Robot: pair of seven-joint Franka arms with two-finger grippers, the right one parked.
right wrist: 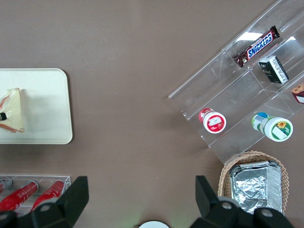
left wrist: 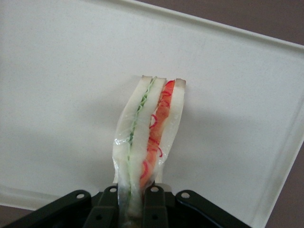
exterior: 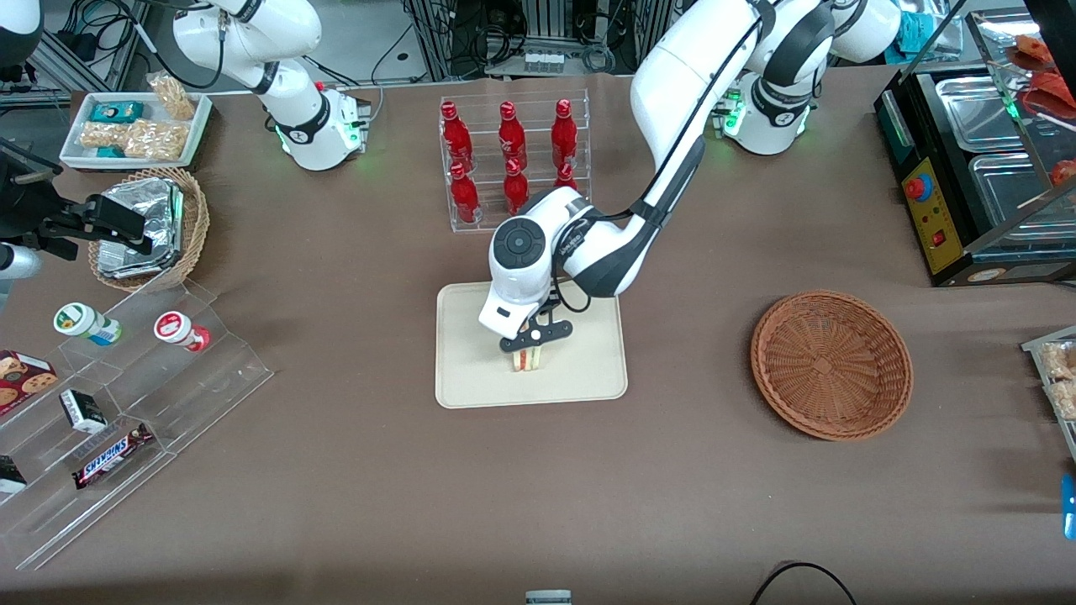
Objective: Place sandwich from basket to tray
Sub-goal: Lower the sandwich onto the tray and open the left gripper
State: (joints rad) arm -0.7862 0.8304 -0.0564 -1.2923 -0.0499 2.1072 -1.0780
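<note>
The sandwich point(exterior: 527, 360) is a clear-wrapped wedge with red and green filling. It stands on edge on the cream tray point(exterior: 588, 378), in the part nearer the front camera. My left gripper point(exterior: 528, 351) is directly above it, shut on the sandwich. In the left wrist view the two black fingers point(left wrist: 154, 206) press the sandwich point(left wrist: 149, 128) between them, with the tray point(left wrist: 247, 95) beneath. The right wrist view shows the sandwich point(right wrist: 12, 111) on the tray point(right wrist: 47, 104). The reddish-brown basket point(exterior: 830, 363) sits empty toward the working arm's end of the table.
A clear rack of red bottles point(exterior: 508, 160) stands farther from the front camera than the tray. A tan basket with foil packets point(exterior: 151, 227), a white snack tray point(exterior: 134, 126) and a clear stepped snack stand point(exterior: 126, 420) lie toward the parked arm's end. A black warmer point(exterior: 983, 168) stands at the working arm's end.
</note>
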